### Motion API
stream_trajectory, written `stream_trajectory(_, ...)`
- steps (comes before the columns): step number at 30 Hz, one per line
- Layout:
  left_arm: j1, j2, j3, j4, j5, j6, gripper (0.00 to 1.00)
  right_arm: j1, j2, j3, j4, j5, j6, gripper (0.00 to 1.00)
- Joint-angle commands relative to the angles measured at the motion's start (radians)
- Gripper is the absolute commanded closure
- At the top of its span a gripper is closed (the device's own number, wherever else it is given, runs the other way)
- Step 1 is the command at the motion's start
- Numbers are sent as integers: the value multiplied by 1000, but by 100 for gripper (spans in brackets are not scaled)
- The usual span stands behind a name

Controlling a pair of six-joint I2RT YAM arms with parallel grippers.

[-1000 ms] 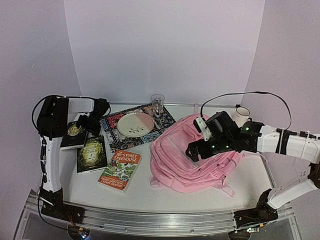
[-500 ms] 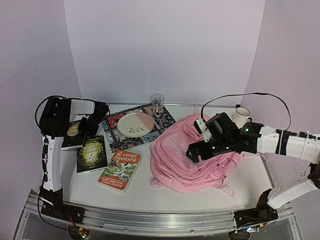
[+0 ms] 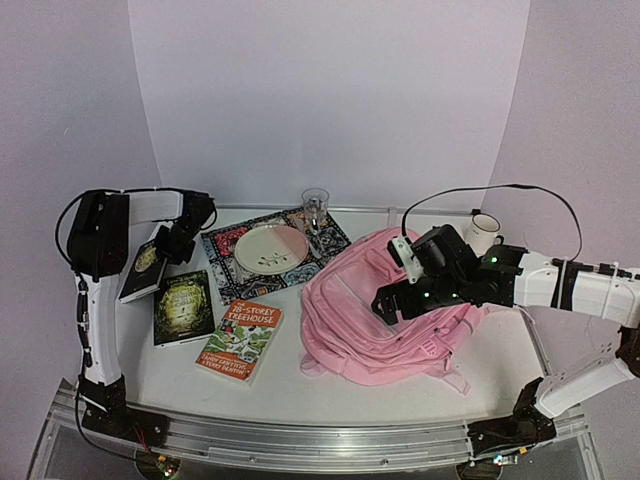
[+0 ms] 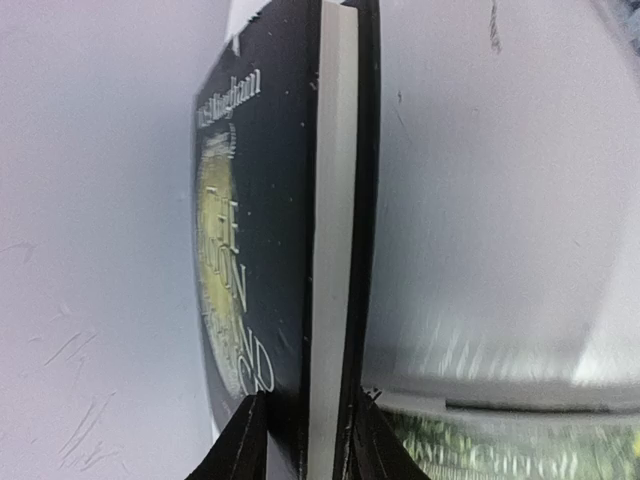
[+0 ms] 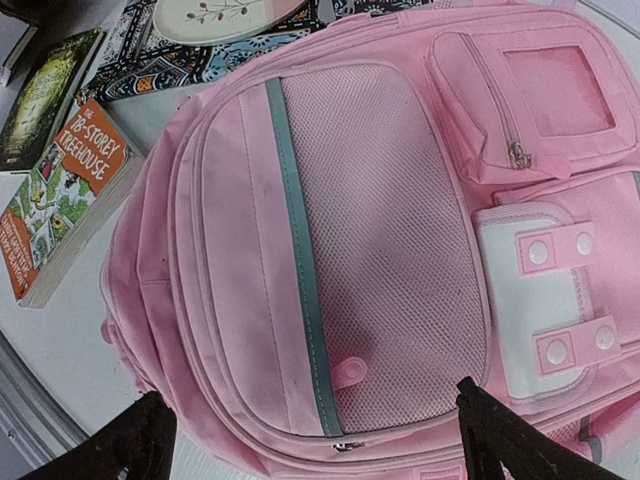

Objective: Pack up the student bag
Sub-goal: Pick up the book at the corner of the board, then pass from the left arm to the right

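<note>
Surface: white table (image 3: 290, 395), with faint scratches in the left wrist view. A metal rail (image 3: 300, 440) runs along the near edge. A plain, pale lilac-white backdrop (image 3: 330, 100) curves round the back and both sides.

The student bag (image 3: 365, 325) lies flat on the table, right of centre, with its front pockets, mesh panel and white patch facing up. My right gripper (image 3: 392, 300) hangs over it, jaws spread wide, gripping nothing.

My left gripper (image 3: 172, 245), far left, is clamped on a black book (image 3: 140, 268). Its fingers (image 4: 250, 440) sit on either side of the covers and page block. The book is tilted, not flat. I cannot tell whether its lower edge touches the table.

Flat nearby: a dark green book (image 3: 183, 307) and an orange book (image 3: 240, 338). At back centre a patterned placemat (image 3: 225, 275) carries a plate (image 3: 270, 248), with a glass (image 3: 315, 208) at its far corner. A white mug (image 3: 485, 232) stands just behind the bag.
</note>
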Motion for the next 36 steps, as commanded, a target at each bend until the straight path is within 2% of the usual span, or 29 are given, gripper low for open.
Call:
stream_trajectory(1, -31, -146, 54, -104, 12, -50, 95, 3, -4, 19, 15, 23, -17, 2)
stream_trajectory(3, -35, -178, 84, -137, -3, -59, 100, 4, -3, 26, 22, 25, -22, 2)
stream_trajectory(11, -35, -325, 136, -192, 11, -70, 100, 4, -7, 44, 42, 24, -34, 2)
stream_trajectory(17, -35, -443, 116, -188, 144, -98, 100, 4, -25, 38, 68, -7, -22, 2)
stream_trajectory(23, -35, -579, 83, -131, 440, -115, 100, 2, -44, 22, 157, -71, -28, 2)
stream_trajectory(31, -35, -824, -195, 160, 898, -222, 100, -18, 13, 63, 328, -271, -12, 2)
stream_trajectory(36, -35, -941, -383, 374, 1149, -329, 100, -86, 75, 92, 444, -425, 56, 2)
